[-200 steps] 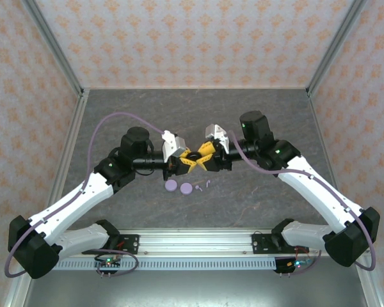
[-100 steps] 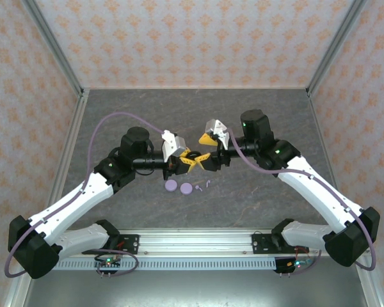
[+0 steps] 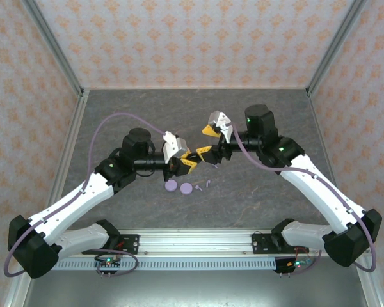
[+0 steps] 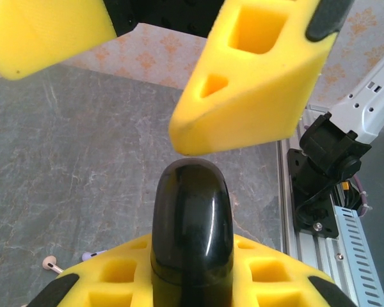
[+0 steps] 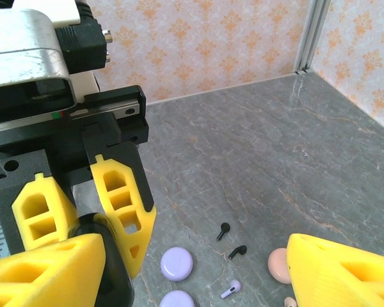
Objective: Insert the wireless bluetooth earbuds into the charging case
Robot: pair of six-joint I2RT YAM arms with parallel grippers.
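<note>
From above, a grey marbled stone tabletop [image 3: 269, 192] sits boxed in by walls papered in an orange floral pattern [image 3: 192, 38]. A metal rail [image 3: 192, 246] runs along the near edge. The left fingers [image 3: 191, 163] are pinched narrow at the middle of the scene. A second ago the right fingers [image 3: 207, 130] were pressed in against them. Now they stand spread wide and have drawn back up and to the right, while the left ones have not budged. Just in front lie two round lavender disc-like cases [image 3: 171, 185], side by side. Tiny lavender stemmed earbuds [image 3: 198, 187] lie beside them, all where they were.

From the left wrist, the left fingers hold a glossy black rounded charging case [image 4: 192, 230] edge-on, clear of the tabletop. The open right fingers hang just beyond it. Below on the stone lie a pale pink earbud [image 4: 49, 261] and a lavender one.

From the right wrist, the left fingers grip the black case on both sides, with the right fingers spread apart in the foreground. On the tabletop between them lie the two lavender cases and two small black stemmed earbuds [image 5: 223, 231]. A pale lavender earbud and a round pink case [image 5: 280, 265] are there too. Every earbud lies loose on the stone, outside any case.
</note>
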